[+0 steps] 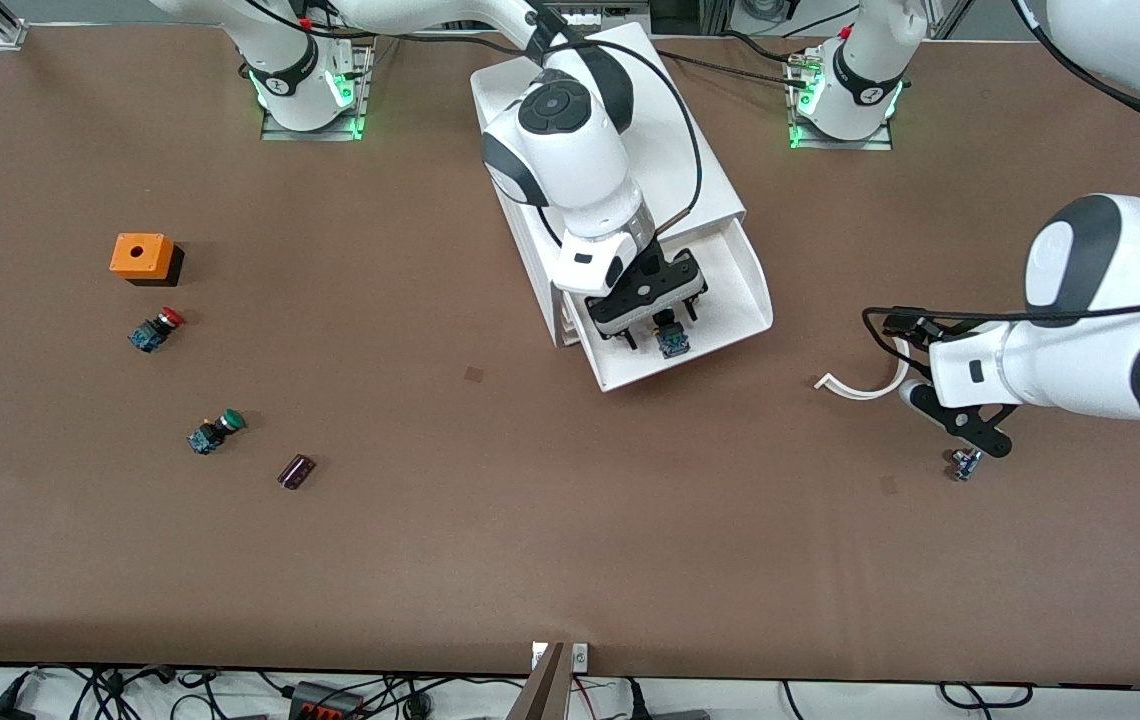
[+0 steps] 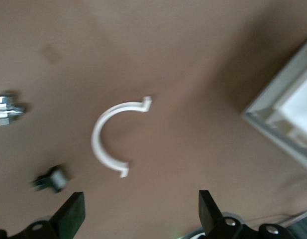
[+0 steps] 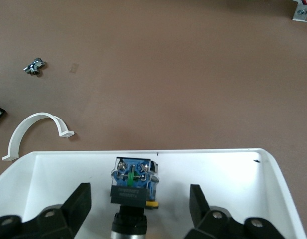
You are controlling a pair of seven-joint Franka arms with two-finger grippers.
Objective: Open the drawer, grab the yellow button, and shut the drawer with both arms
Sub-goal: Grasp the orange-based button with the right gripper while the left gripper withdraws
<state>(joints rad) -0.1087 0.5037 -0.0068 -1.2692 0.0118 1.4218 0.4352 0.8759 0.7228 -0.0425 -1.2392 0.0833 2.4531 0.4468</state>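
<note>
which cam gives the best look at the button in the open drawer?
Right wrist view: the button sits between the open right pincer's fingers, blue base clear. Front view shows only a sliver under that pincer, inside the drawer. Left wrist view misses it.

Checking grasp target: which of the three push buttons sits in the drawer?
The button with the blue base, between the open right end effector's fingers. The red-capped button and green-capped button lie on the table.

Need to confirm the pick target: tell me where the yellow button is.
The button lies in the open drawer of the white cabinet at mid-table, directly under the right gripper, whose open jaws stand either side of it.
</note>
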